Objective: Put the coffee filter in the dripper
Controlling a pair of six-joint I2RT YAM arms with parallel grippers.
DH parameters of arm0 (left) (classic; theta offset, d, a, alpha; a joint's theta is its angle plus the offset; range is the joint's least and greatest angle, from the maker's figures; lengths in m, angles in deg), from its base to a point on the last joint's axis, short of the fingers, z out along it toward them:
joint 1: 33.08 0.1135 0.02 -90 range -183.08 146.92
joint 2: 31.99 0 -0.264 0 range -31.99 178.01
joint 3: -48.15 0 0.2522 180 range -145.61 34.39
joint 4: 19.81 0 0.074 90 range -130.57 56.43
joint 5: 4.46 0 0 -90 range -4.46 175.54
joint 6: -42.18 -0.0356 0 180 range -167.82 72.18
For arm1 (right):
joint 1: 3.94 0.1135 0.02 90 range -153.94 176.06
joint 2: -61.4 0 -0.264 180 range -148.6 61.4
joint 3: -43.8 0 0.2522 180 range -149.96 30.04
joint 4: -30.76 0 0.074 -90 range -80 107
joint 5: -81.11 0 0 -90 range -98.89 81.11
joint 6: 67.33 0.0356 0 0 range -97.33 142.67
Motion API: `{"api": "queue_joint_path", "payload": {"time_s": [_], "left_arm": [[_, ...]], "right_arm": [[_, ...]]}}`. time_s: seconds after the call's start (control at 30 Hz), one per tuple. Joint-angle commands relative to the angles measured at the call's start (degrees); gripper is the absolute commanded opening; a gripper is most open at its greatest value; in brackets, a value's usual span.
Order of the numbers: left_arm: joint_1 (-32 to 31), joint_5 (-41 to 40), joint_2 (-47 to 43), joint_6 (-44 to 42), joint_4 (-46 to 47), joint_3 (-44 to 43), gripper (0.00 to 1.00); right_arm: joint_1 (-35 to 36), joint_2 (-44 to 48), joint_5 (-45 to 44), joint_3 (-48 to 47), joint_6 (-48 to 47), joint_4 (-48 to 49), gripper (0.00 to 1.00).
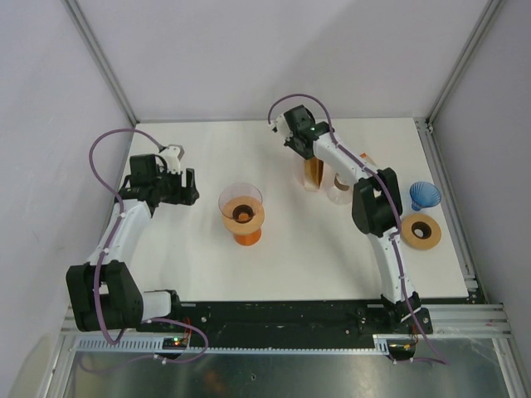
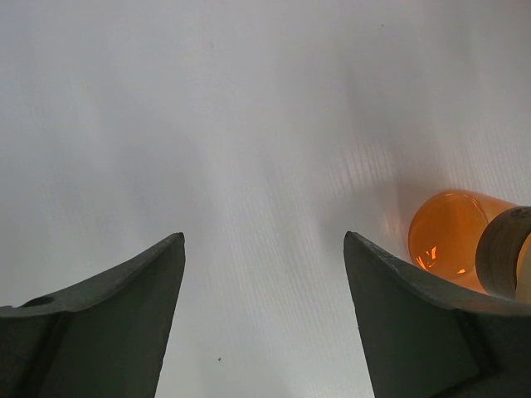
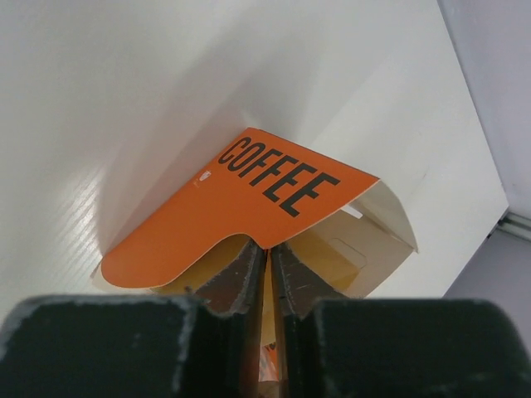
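Observation:
The dripper (image 1: 241, 212), a clear cone on an orange base, stands at the table's middle. It also shows at the right edge of the left wrist view (image 2: 448, 236). The orange "COFFEE" filter box (image 1: 314, 173) stands at the back right. In the right wrist view its flap (image 3: 249, 191) is lifted. My right gripper (image 3: 268, 249) reaches into the box (image 1: 308, 157). It is shut on a thin paper coffee filter (image 3: 267, 313) pinched between its fingers. My left gripper (image 1: 189, 186) is open and empty (image 2: 264, 236), left of the dripper.
A blue fluted dripper (image 1: 425, 196) and a tan ring (image 1: 421, 231) sit at the right edge beside the right arm. A clear cup with a brown band stands just right of the orange box. White walls enclose the table.

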Motion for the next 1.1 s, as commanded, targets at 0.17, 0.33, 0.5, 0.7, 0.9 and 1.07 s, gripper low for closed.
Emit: {"api": "queue_joint_path", "payload": {"time_s": [0.17,0.33,0.5,0.7,0.9,1.07], "left_arm": [[0.3,1.0,0.3,-0.3,1.8,0.1,0.82],[0.3,1.2,0.2,-0.3,1.8,0.1,0.82],[0.3,1.3,-0.1,-0.3,1.8,0.2,0.82],[0.3,1.3,-0.5,-0.4,1.8,0.2,0.82],[0.3,1.3,-0.6,-0.4,1.8,0.2,0.82],[0.3,1.4,-0.6,-0.4,1.7,0.2,0.82]], "right_arm": [[-0.8,1.6,0.4,-2.4,5.5,0.7,0.0],[-1.5,4.9,4.0,-1.7,10.6,0.7,0.0],[-1.7,8.3,6.8,0.3,14.2,1.4,0.0],[-1.6,10.6,7.8,1.4,15.7,1.4,0.0],[-1.6,11.6,8.7,2.1,16.5,1.3,0.0],[-1.7,13.2,10.5,2.4,17.9,1.3,0.0]]}}
